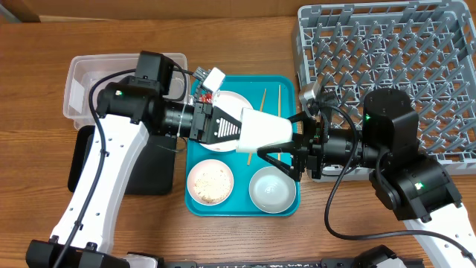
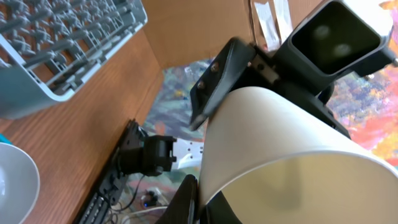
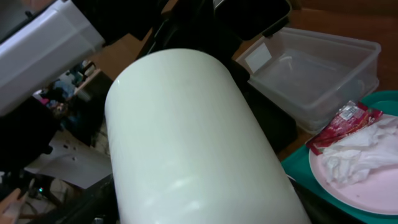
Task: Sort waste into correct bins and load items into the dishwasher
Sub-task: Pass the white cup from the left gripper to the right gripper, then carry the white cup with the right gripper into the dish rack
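The small white cup (image 1: 264, 130) lies on its side in the air above the teal tray, between both arms. My left gripper (image 1: 239, 126) is shut on its rim; in the left wrist view a black finger (image 2: 198, 202) pinches the cup wall (image 2: 280, 143). My right gripper (image 1: 281, 139) straddles the cup's base end. The cup (image 3: 186, 137) fills the right wrist view, so finger contact is hidden. The white plate (image 1: 236, 104) holds the red wrapper (image 1: 202, 95) and a white tissue (image 3: 364, 149). Two chopsticks (image 1: 280, 100) lie beside it.
On the teal tray (image 1: 290, 80) sit a pink bowl of rice (image 1: 210, 182) and a whitish bowl (image 1: 270, 188). The clear tub (image 1: 82, 85) and black tray (image 1: 149, 171) are at the left. The grey dish rack (image 1: 394, 67) is at the right.
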`<state>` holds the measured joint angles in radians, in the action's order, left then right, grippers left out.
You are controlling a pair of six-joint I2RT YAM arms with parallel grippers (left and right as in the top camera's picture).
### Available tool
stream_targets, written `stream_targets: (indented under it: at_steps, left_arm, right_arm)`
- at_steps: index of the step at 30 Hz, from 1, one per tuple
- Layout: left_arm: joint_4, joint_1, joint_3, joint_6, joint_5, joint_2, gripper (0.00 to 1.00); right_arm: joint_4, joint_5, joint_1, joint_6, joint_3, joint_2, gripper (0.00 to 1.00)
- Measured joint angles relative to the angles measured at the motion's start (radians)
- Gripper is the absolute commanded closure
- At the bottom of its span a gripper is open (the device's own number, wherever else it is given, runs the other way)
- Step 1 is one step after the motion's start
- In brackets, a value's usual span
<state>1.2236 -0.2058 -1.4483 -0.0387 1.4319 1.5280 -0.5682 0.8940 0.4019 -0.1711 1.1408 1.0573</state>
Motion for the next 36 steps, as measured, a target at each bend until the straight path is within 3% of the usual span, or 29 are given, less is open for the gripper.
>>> stream_targets:
  at_steps: [2, 4, 5, 6, 8, 11, 13, 19, 25, 29, 34, 36]
  left_arm:
    - [0.001, -0.004, 0.000, -0.003, 0.006, 0.000, 0.96]
    - [0.002, -0.004, 0.000, -0.006, 0.011, 0.000, 0.96]
    - [0.002, -0.004, 0.000, -0.007, 0.013, 0.000, 0.95]
    - [0.002, -0.003, 0.000, -0.010, 0.015, 0.000, 0.88]
    - [0.004, -0.002, 0.000, -0.019, 0.012, 0.000, 0.55]
    - [0.031, -0.007, 0.000, -0.020, -0.021, 0.000, 0.26]
    - [0.049, -0.006, 0.000, -0.020, -0.055, 0.000, 0.17]
    - [0.099, 0.026, 0.000, -0.021, -0.177, 0.000, 0.12]
    - [0.114, 0.070, 0.000, -0.020, -0.261, 0.000, 0.19]
    - [0.116, 0.070, 0.000, -0.021, -0.311, 0.000, 0.22]
    - [0.134, 0.070, 0.000, -0.020, -0.402, 0.000, 0.23]
    - [0.140, 0.070, 0.000, -0.020, -0.445, 0.000, 0.23]
  right_arm:
    - [0.007, 0.009, 0.000, -0.004, 0.000, -0.002, 0.26]
    - [0.011, 0.014, 0.000, -0.006, 0.000, -0.002, 0.37]
    - [0.008, 0.020, 0.000, -0.005, 0.000, -0.002, 0.37]
    - [0.008, 0.023, -0.001, -0.008, 0.000, -0.003, 0.37]
    - [0.010, 0.024, 0.000, -0.012, 0.000, -0.003, 0.38]
    - [0.009, 0.022, 0.000, -0.013, 0.000, -0.004, 0.39]
    - [0.003, 0.023, -0.013, -0.014, 0.000, -0.011, 0.40]
    - [-0.142, -0.051, -0.152, -0.019, 0.003, -0.088, 0.43]
    - [-0.434, -0.394, -0.266, -0.120, 0.006, -0.116, 0.45]
    - [-0.606, -0.632, -0.270, -0.210, 0.008, -0.057, 0.44]
    - [-0.655, -0.765, -0.270, -0.254, 0.008, 0.061, 0.44]
    - [-0.654, -0.799, -0.270, -0.270, 0.008, 0.134, 0.34]
